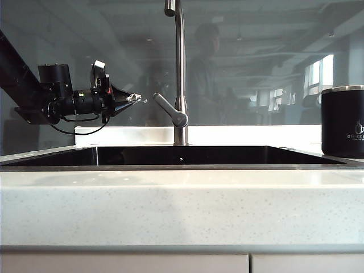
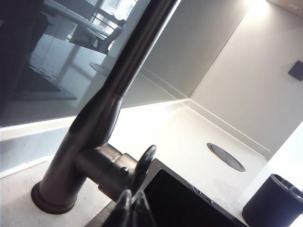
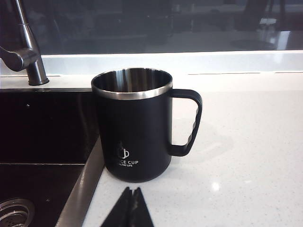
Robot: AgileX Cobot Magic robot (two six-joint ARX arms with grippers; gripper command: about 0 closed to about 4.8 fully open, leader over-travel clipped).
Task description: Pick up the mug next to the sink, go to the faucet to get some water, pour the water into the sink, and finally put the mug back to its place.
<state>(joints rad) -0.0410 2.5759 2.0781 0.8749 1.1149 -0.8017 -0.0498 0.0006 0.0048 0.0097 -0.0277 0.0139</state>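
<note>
Gripper first: my left gripper (image 1: 135,98) hangs over the left end of the sink (image 1: 182,165), jaws pressed together and empty, its tips just short of the faucet's lever handle (image 1: 169,111). My right gripper (image 3: 131,193) is likewise pressed together and holds nothing; it sits well above the tabletop (image 3: 246,156), pointing towards the mug (image 3: 135,124).

The mug stands upright on the tabletop at the right of the sink, its base right at the metal edge, handle turned away from the basin.

My worry is the right side — closed jaws pushed forward would shove the mug instead of gripping it, and with the base so close to the edge a nudge towards the basin could tip it in. I judge the jaws must spread before I advance. On the left, a careless swing could knock the lever and start water with no mug under the faucet (image 1: 180,68).

Open room lies on the handle side, where the tabletop is bare; the air above the basin between faucet and mug looks free for carrying.
</note>
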